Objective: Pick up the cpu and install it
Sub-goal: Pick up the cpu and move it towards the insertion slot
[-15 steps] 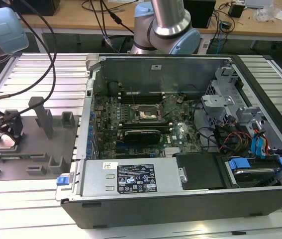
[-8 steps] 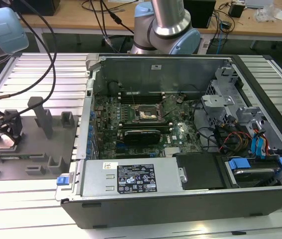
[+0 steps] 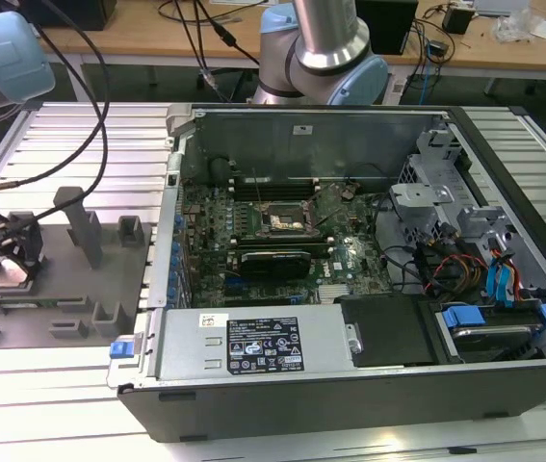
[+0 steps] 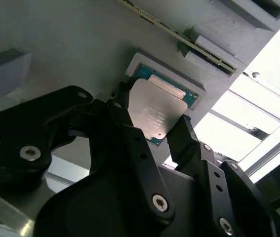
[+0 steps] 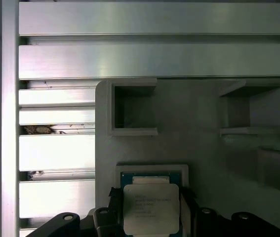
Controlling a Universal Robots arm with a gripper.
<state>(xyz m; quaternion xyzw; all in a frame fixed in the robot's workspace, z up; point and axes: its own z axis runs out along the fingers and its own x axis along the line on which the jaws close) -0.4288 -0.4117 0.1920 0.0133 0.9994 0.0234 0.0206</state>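
The cpu (image 5: 151,210), a flat square chip with a silvery top on a green base, lies in a shallow square recess of the grey plastic tray (image 5: 204,148). My gripper (image 5: 151,195) straddles it. One black finger (image 4: 121,114) is beside one edge and the other finger (image 4: 183,132) is beside the opposite edge of the cpu (image 4: 154,111), and the gripper (image 4: 152,118) is open. In the exterior view the gripper (image 3: 8,262) is low over the tray (image 3: 70,284) at that view's left. The motherboard socket (image 3: 282,221) lies inside the open computer case (image 3: 350,404).
Upright grey blocks (image 3: 82,226) rise from the tray near the gripper. Square pockets (image 5: 132,108) sit beyond the cpu recess. The ribbed aluminium table (image 3: 41,404) surrounds tray and case. Cables (image 3: 90,115) hang over the tray, and the arm's base (image 3: 325,58) stands behind the case.
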